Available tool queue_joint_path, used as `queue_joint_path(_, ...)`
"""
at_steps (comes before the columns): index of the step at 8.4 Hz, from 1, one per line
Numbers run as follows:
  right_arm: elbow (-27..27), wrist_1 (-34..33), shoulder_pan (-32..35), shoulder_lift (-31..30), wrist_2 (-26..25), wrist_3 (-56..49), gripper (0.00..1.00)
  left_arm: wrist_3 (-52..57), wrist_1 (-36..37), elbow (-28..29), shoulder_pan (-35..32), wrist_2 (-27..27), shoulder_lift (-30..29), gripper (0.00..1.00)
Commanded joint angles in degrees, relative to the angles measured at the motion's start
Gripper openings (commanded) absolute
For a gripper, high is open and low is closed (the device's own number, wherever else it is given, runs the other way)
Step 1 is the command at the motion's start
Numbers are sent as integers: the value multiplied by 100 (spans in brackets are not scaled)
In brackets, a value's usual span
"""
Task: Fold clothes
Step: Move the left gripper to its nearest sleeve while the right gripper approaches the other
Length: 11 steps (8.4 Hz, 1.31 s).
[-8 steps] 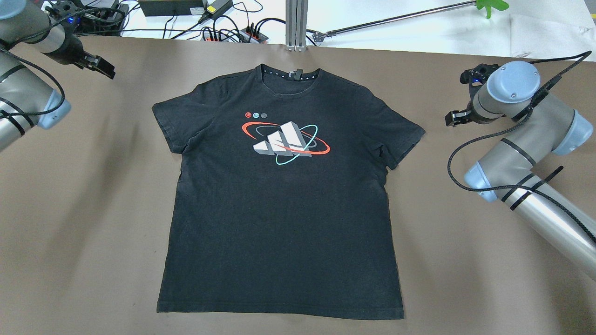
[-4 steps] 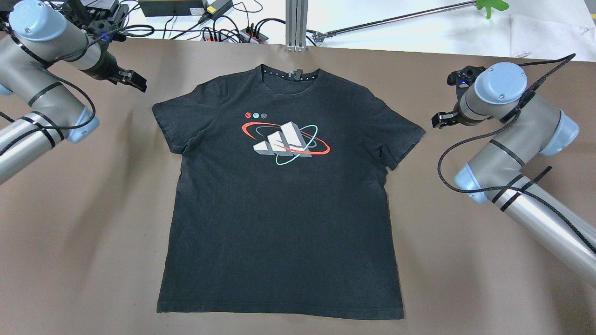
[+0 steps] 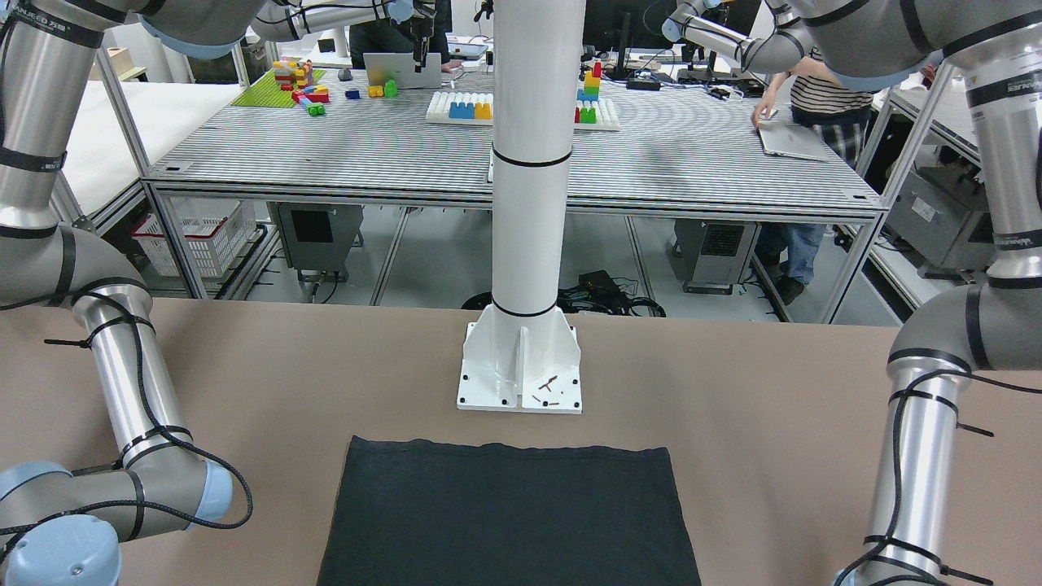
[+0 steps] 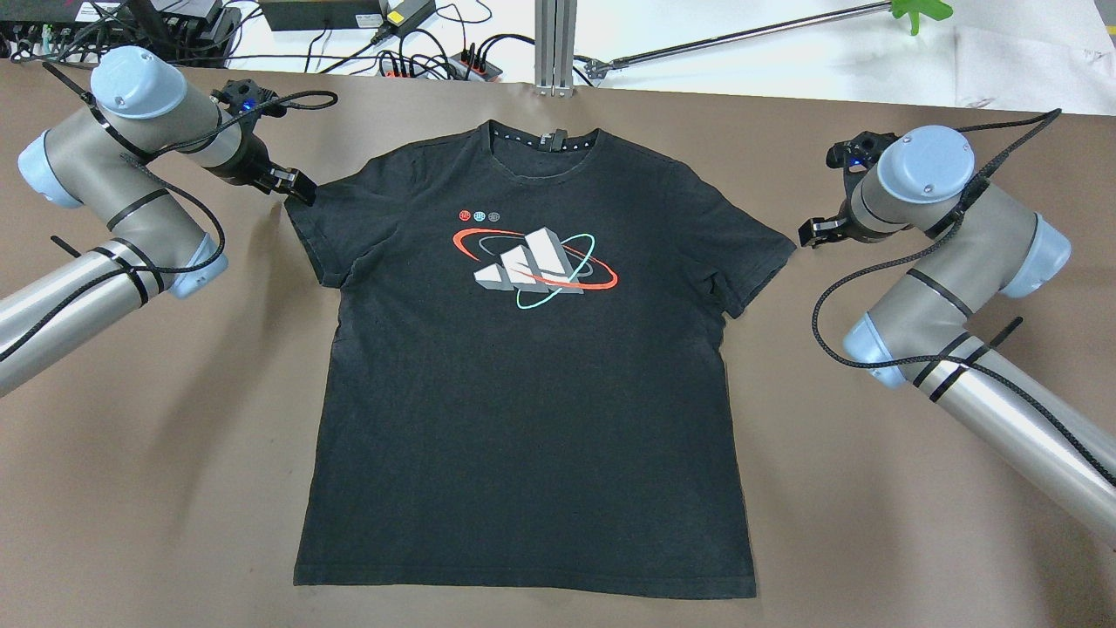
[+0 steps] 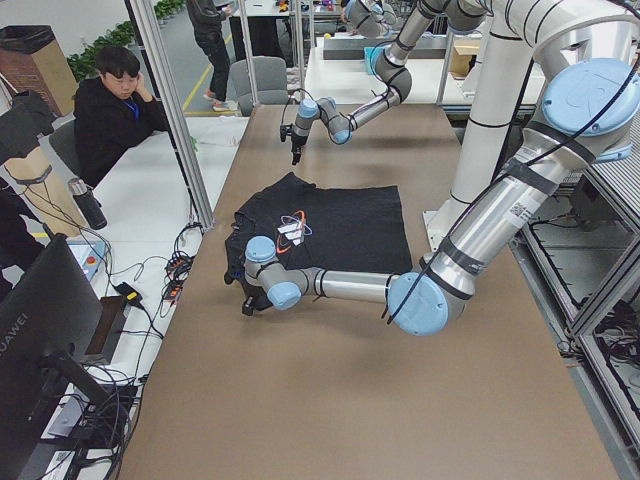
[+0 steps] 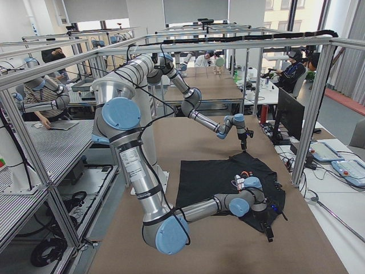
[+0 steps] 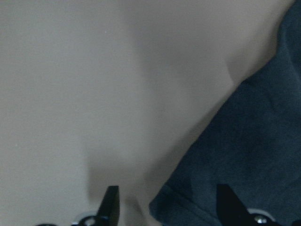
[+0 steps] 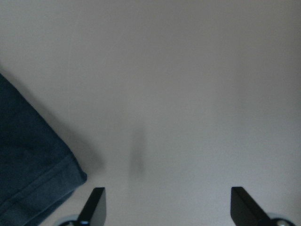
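Left gripper (image 4: 299, 189) has swung in from the far-left corner to the T-shirt (image 4: 523, 410) sleeve corner. Right gripper (image 4: 809, 234) has edged in to the opposite sleeve tip, just beside it. Both sets of fingers apart, holding nothing. Left fingers (image 7: 110, 203) straddle the sleeve hem; contact unclear, view blurred. Shirt flat, print up, mid-table (image 4: 872, 488).

The left arm (image 4: 131, 209) and right arm (image 4: 950, 279) are showing silver tubes joined by grey elbows, each joint wearing a pale blue cap (image 4: 926, 163). A black cable (image 4: 817, 310) is looping off the right arm's nine o'clock side, black ties (image 4: 959, 371) binding it. The left gripper (image 4: 296, 187) and right gripper (image 4: 811, 231) are showing black fingers, a blue light (image 4: 247, 105) glowing behind each. A white post (image 3: 529, 163) is standing on a screwed-down plate (image 3: 521, 387).
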Motion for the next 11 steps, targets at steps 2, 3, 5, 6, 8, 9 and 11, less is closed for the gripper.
queue_joint_path(2, -38, 0, -13, -1, 0, -1, 93, 0, -1, -2, 68, 0, -2, 56)
queue_joint_path(3, -38, 0, -13, -1, 0, -10, 93, 0, -9, -2, 68, 0, 6, 42)
queue_joint_path(5, -38, 0, -13, -10, 0, -1, 93, 0, -10, -11, 68, -9, 41, 15)
queue_joint_path(6, -38, 0, -13, -10, 0, -1, 93, 0, -10, -29, 59, -9, 59, 3)
queue_joint_path(8, -29, 9, -13, -10, 0, -1, 93, -61, -10, -203, -55, -61, 59, 0)
queue_joint_path(9, -29, 9, -13, -10, -9, -1, 93, -227, 25, -396, -108, -131, 59, 0)
queue_joint_path(11, -29, 9, -13, -19, -26, -1, 93, -946, 69, -774, -82, -228, -2, 0)
